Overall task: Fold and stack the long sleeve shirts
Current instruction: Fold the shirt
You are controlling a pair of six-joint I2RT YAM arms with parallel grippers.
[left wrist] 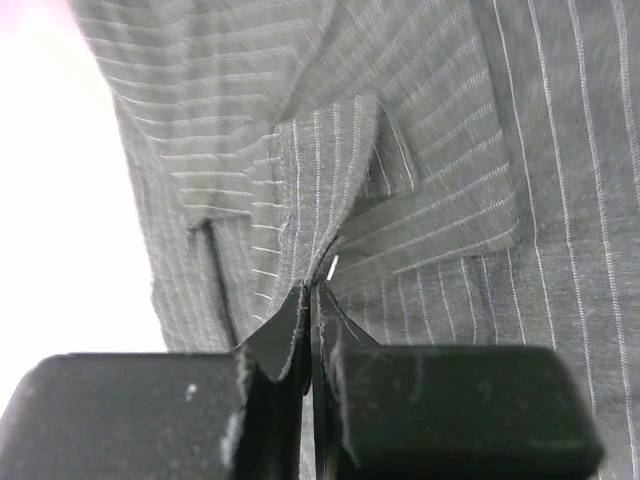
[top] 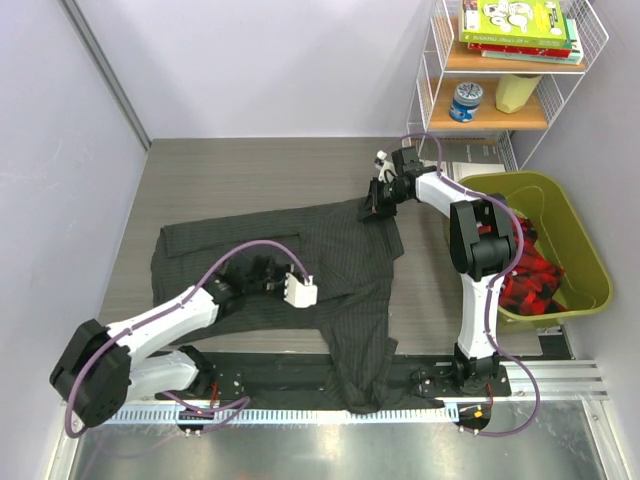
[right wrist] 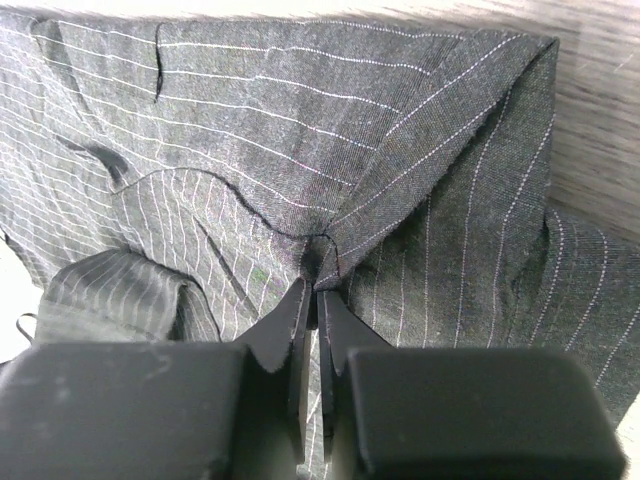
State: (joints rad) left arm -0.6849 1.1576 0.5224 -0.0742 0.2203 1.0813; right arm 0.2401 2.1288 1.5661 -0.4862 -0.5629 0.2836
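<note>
A dark charcoal pinstriped long sleeve shirt [top: 330, 260] lies spread across the table, one part hanging over the near edge. My left gripper [top: 262, 272] is shut on a fold of this shirt near its left middle; the left wrist view shows the cloth [left wrist: 320, 190] pinched between the jaws of the left gripper [left wrist: 312, 290]. My right gripper [top: 378, 205] is shut on the shirt's far right corner; the right wrist view shows a pinched bunch of cloth [right wrist: 400, 170] at the tips of the right gripper [right wrist: 318, 285].
A green bin [top: 590, 260] holding red cloth [top: 525, 280] stands at the right. A white wire shelf [top: 500, 110] with books, a tin and a yellow cup stands at the back right. Grey walls close the left and back.
</note>
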